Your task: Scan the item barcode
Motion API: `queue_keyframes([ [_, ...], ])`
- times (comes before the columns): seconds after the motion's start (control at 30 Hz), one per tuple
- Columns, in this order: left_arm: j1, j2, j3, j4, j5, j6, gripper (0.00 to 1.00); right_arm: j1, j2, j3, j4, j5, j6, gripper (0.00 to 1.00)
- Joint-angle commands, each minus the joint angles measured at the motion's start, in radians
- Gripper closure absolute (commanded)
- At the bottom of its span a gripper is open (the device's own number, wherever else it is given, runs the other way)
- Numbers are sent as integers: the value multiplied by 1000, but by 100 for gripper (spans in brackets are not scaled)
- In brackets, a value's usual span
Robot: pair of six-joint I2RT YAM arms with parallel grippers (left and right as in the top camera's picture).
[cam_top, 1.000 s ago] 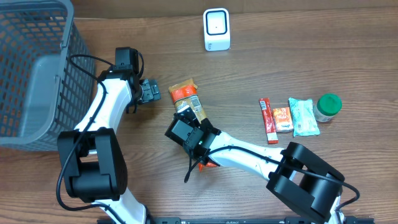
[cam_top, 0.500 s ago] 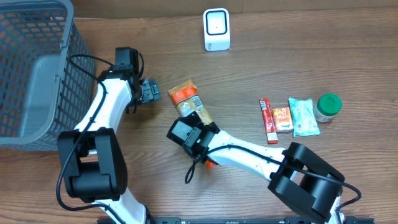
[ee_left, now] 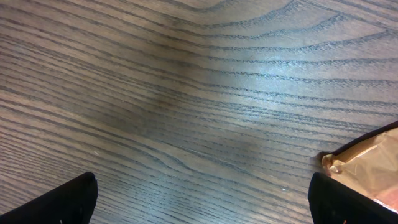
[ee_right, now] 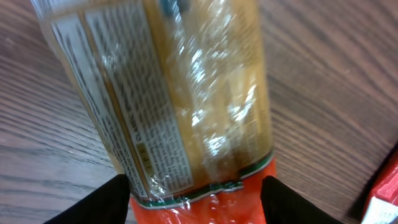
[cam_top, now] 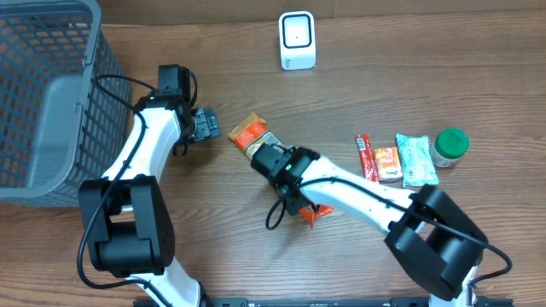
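Observation:
The item is a snack packet (cam_top: 250, 131) with an orange end and a clear middle, lying on the wooden table left of centre. In the right wrist view the packet (ee_right: 180, 93) fills the frame, its printed label facing up. My right gripper (ee_right: 198, 202) stands open astride its orange end, with a strip of wood showing beside the right finger (ee_right: 292, 202). From overhead the right gripper (cam_top: 266, 153) covers the packet's lower end. The white scanner (cam_top: 297, 40) stands at the back. My left gripper (cam_top: 203, 125) is open over bare wood, and a corner of the packet (ee_left: 367, 162) shows beside it.
A grey wire basket (cam_top: 47, 94) fills the left side. At the right lie a red stick packet (cam_top: 367, 165), a small orange packet (cam_top: 386, 163), a teal packet (cam_top: 416, 160) and a green-lidded jar (cam_top: 449, 147). A red and white edge (ee_right: 385, 186) shows in the right wrist view.
My right gripper has swung to the right, from beside the packet's lower end to over it, and its jaws have widened a little. The left arm has not moved.

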Motion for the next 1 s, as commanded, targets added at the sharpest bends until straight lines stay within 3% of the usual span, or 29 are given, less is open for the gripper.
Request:
queue_keyframes([
  [0.0, 4, -14, 18, 4, -13, 11, 0, -40, -69, 75, 6, -52, -64, 25],
  [0.03, 4, -14, 18, 4, -13, 11, 0, -51, -69, 80, 16, -66, -91, 18],
  [0.1, 4, -14, 18, 4, -13, 11, 0, -68, -68, 80, 30, -94, -131, 16],
  [0.33, 4, -14, 18, 4, -13, 11, 0, -123, -29, 75, 40, -193, -164, 16],
  [0.37, 4, -14, 18, 4, -13, 11, 0, -127, -21, 69, 45, -193, -164, 19],
  [0.5, 4, -14, 18, 4, -13, 11, 0, -133, -13, 38, 46, -193, -163, 50],
  [0.8, 4, -14, 18, 4, -13, 11, 0, -138, -13, -54, 81, -190, -159, 53],
  [0.9, 4, -14, 18, 4, -13, 11, 0, -138, -13, -77, 80, -190, -150, 62],
  [0.97, 4, -14, 18, 4, -13, 11, 0, -138, -13, -80, 50, -190, -129, 73],
])
